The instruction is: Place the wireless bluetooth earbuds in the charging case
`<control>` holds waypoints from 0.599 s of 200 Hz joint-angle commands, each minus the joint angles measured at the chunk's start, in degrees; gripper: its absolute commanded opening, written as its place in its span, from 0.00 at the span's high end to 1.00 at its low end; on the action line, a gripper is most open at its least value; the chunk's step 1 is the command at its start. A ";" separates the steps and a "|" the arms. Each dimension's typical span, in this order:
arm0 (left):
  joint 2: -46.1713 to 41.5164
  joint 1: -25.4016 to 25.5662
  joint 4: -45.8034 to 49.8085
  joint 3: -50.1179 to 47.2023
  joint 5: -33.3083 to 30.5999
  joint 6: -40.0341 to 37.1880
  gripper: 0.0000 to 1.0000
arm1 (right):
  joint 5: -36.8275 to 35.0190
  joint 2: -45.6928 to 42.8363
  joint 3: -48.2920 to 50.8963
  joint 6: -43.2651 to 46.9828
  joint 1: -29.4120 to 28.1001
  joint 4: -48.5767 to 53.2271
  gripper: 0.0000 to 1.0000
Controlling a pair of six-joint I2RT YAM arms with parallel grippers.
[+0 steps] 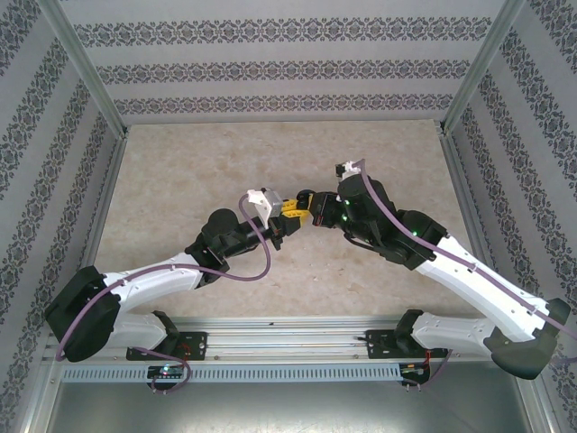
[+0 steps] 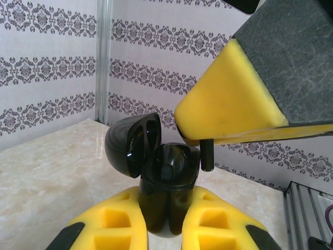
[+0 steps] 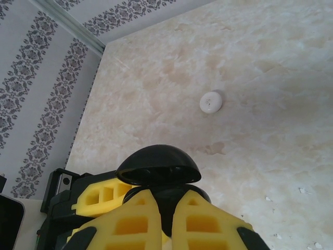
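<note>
My left gripper [image 2: 166,197] is shut on the black charging case [image 2: 169,179] and holds it upright above the table, its lid [image 2: 131,143] swung open to the left. My right gripper [image 3: 166,200] hangs just over the case and is shut on a black earbud, whose short stem [image 2: 206,154] sticks down beside the case's right rim. The two grippers meet at mid-table, left [image 1: 287,219] and right [image 1: 303,207]. From the right wrist, the open lid [image 3: 158,167] shows just past my fingers. A whitish round disc lies alone on the table beyond it.
The marble-pattern tabletop [image 1: 270,153] is walled in by patterned panels [image 1: 270,68] at the back and both sides. A metal rail [image 1: 288,347] runs along the near edge between the arm bases.
</note>
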State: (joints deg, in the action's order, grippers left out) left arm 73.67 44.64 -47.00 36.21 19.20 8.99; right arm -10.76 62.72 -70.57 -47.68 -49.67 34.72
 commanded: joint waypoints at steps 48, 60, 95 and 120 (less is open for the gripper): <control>-1.26 0.80 -4.15 -0.88 1.18 0.76 1.00 | -1.24 0.48 -4.40 0.92 -0.23 -0.35 0.93; -1.18 0.80 -4.10 -0.82 1.28 0.70 1.00 | -1.19 0.88 -4.58 1.15 -0.16 -0.35 0.93; -1.29 0.80 -3.91 -0.70 1.19 0.68 1.00 | -1.19 1.57 -3.64 1.34 -0.17 -0.44 0.93; -1.41 0.80 -3.88 -0.61 1.29 0.67 1.00 | -1.10 1.98 -2.67 1.36 -0.18 -0.70 0.93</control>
State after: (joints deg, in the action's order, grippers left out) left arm 73.56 44.64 -47.46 35.53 19.44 9.06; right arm -11.16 64.40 -73.60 -47.53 -49.65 34.85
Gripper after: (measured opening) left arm 0.130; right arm 0.076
